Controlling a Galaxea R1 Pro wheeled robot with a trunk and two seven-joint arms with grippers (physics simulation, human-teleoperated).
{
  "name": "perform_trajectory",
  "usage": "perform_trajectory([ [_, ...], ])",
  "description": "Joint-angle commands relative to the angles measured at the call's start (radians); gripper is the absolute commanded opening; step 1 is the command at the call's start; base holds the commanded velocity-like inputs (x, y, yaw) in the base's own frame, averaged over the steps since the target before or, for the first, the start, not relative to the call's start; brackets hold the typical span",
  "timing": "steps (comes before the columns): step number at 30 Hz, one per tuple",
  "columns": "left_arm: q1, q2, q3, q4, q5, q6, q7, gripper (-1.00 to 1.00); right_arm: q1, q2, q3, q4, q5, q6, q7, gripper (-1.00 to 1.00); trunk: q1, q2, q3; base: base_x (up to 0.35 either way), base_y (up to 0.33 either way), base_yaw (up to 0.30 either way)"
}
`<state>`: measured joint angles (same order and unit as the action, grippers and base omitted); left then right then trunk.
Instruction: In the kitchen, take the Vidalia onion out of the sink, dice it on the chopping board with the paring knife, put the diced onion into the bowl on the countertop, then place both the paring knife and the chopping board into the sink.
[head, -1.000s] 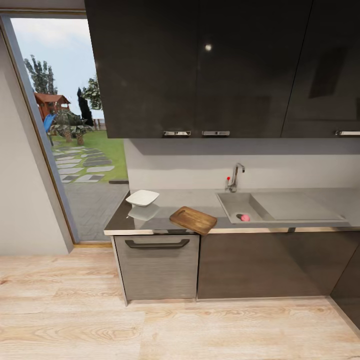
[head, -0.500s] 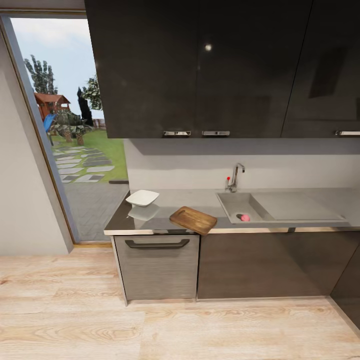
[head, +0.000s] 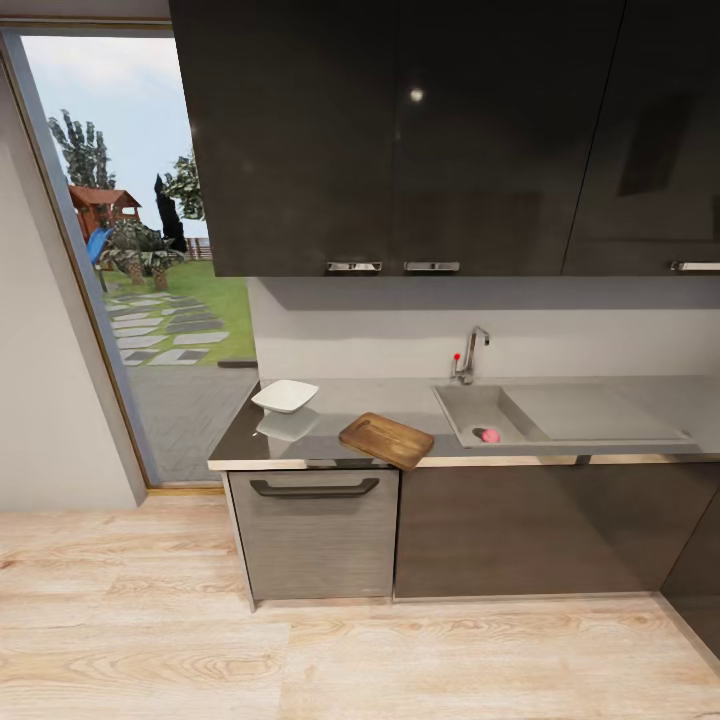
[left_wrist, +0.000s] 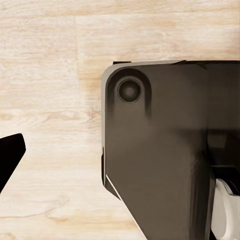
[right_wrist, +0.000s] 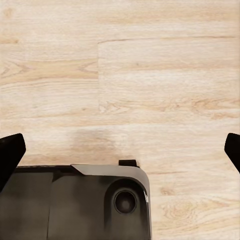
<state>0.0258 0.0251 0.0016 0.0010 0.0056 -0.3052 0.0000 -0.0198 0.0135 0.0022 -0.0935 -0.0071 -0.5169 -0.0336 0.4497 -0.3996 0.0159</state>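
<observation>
From a few steps back, the head view takes in the kitchen. A small pink Vidalia onion (head: 489, 435) lies in the grey sink (head: 470, 405), below the chrome tap (head: 468, 355). The brown chopping board (head: 386, 439) rests at an angle on the countertop (head: 400, 400), overhanging its front edge. Left of it sits the white bowl (head: 285, 396). The paring knife is out of view. My right gripper (right_wrist: 120, 150) hangs open over the wood floor. My left gripper (left_wrist: 120, 150) also points at the floor, with one dark fingertip (left_wrist: 10, 155) at the frame's edge, spread wide.
Dark upper cabinets (head: 420, 140) hang over the counter, with a grey drawer front (head: 315, 530) and dark doors below. A tall glass opening (head: 130, 280) onto a garden stands at the left. Light wood floor (head: 300, 660) lies between me and the counter. My own dark base (left_wrist: 165, 150) sits under both wrists.
</observation>
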Motion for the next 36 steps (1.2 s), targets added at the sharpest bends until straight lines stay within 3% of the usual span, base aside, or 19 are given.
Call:
perform_trajectory([
  [1,0.0,0.0,0.0,0.0,0.001,-0.003,0.0,1.0,0.0,0.0,0.001,0.001,-0.001,-0.003,-0.003,1.0,0.0,0.0,0.0,0.0,0.0,0.0],
  [36,0.0,0.0,0.0,0.0,0.001,-0.003,0.0,1.0,0.0,0.0,0.001,0.001,-0.001,-0.003,-0.003,1.0,0.0,0.0,0.0,0.0,0.0,0.0],
])
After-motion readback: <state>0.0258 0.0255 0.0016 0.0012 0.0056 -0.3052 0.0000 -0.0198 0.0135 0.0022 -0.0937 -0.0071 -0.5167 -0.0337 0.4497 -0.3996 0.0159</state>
